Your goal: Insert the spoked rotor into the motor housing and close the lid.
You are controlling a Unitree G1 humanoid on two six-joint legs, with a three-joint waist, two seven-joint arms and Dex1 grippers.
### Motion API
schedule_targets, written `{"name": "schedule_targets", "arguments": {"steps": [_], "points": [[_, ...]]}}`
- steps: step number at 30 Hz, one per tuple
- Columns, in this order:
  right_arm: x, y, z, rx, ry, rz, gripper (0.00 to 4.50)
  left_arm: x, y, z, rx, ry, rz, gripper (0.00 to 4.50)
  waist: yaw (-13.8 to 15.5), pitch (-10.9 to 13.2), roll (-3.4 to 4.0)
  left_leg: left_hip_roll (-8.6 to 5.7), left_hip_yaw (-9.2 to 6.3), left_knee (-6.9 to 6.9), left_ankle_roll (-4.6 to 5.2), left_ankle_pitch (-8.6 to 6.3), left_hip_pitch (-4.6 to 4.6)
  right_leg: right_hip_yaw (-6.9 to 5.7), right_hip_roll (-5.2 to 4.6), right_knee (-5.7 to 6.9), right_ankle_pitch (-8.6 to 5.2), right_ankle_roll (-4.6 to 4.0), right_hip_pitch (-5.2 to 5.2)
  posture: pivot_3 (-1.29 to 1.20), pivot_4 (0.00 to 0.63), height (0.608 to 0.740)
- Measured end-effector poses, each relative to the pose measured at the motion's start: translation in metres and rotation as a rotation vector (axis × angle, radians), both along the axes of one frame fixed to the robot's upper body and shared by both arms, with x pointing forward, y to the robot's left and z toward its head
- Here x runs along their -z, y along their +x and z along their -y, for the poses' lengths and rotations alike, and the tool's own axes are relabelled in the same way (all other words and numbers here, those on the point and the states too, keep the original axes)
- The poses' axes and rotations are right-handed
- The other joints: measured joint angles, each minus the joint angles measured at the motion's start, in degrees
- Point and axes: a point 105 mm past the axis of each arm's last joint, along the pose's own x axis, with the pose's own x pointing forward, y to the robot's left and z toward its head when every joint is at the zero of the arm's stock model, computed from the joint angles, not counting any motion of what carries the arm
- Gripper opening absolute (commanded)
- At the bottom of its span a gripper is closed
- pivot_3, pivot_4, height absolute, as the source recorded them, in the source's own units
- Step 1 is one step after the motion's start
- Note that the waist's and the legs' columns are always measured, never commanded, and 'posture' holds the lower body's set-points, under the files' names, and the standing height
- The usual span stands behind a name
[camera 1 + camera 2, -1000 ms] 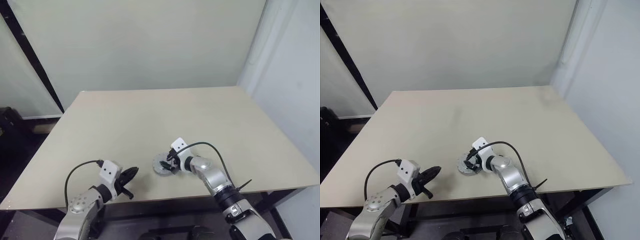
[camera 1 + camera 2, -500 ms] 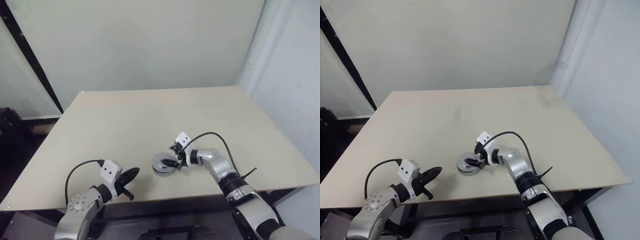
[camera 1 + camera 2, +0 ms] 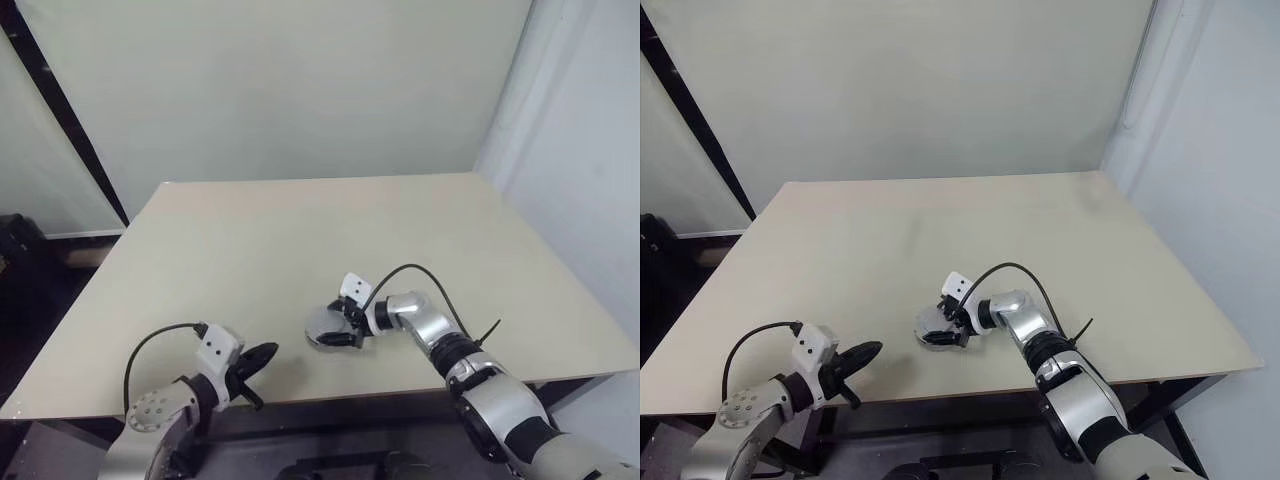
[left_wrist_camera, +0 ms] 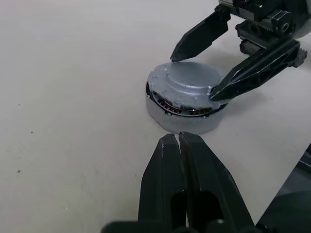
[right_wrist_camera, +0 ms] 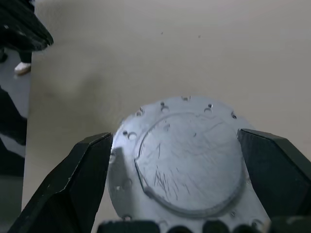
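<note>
The table (image 3: 250,240) is one, and it has not moved.

My grippers are two. In the last second my right arm has swung its elbow out toward the right of the head view, so my right gripper (image 3: 347,327) now reaches the work from the side, in the lower middle of the frame. Its jaws are spread wide, one finger on each side of the lid, and grip nothing. My left gripper (image 3: 262,353) has kept its place in the lower left, jaws pressed together and empty.

There is one motor housing (image 4: 187,116), in the lower middle of the head view, where it was. There is one lid (image 4: 187,83), lying on top of it. A strip of copper windings is visible between them, so I judge the lid is not fully seated, the spoked rotor is already under it, and only the closing remains.
</note>
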Motion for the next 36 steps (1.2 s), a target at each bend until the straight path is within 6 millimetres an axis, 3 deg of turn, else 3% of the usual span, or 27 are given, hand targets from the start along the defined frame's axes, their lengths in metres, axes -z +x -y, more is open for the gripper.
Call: {"name": "schedule_targets", "arguments": {"steps": [5,8,30,33,36], "points": [[0.0,0.001,-0.002,-0.016,-0.02,0.014,4.5,0.0,-0.002,-0.003,-0.005,0.007,-0.005,0.06,0.0,0.0,0.0,0.0,-0.01,0.0,0.0,0.0,0.01,0.0,0.0,0.01,0.0,-0.01,0.0,0.0,0.0,0.74],[0.002,0.0,-0.003,-0.021,-0.023,0.013,3.91,0.0,-0.002,-0.005,-0.01,0.01,-0.002,0.0,0.0,0.0,0.0,0.0,0.0,0.0,0.0,0.0,0.01,0.01,0.0,0.03,0.01,-0.01,0.0,0.0,0.0,0.74],[0.005,0.01,0.007,0.032,-0.06,-0.002,3.91,-0.005,0.002,-0.002,0.009,0.009,0.016,0.0,0.0,0.0,0.01,-0.02,0.01,0.28,-0.12,0.08,0.1,0.04,0.02,0.52,0.0,-0.03,-0.02,0.0,0.0,0.74],[0.006,0.011,0.008,0.036,-0.078,-0.003,4.49,-0.005,0.002,-0.002,0.009,0.009,0.015,0.0,0.0,0.0,0.01,-0.03,0.0,0.33,-0.14,0.11,0.1,0.05,0.01,0.54,-0.01,-0.04,-0.01,0.0,0.0,0.74],[0.003,0.014,0.009,0.044,-0.09,0.017,4.49,-0.005,0.002,-0.002,0.009,0.009,0.015,0.0,0.0,0.0,0.01,-0.03,0.0,0.33,-0.14,0.11,0.11,0.05,0.02,0.55,-0.01,-0.05,-0.01,0.0,0.0,0.74]]}}
